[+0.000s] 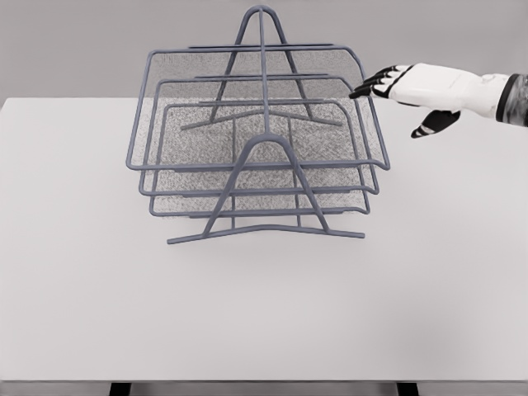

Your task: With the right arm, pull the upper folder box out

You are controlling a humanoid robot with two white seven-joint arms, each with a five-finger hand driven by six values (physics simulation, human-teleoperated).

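1. Upper folder box [256,107] sits top tier in wire rack [264,223], mid surface [264,313]
2. Right hand [404,87] open, fingertips at box's right rear corner, placed to hook the rim
3. Nothing gripped yet

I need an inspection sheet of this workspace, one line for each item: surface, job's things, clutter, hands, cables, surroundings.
Surface: white table, flat, bare around the rack.
Job's things: grey wire rack with three stacked mesh trays; the upper folder box sits in the rack, not yet pulled out.
Clutter: nothing seen.
Hands: right hand comes in from the right, fingers spread, its dark fingertips at the upper box's right rear corner; whether they touch it I cannot tell. Left hand not in view.
Cables: nothing seen.
Surroundings: plain grey wall behind the table; dark table legs at the bottom edge.
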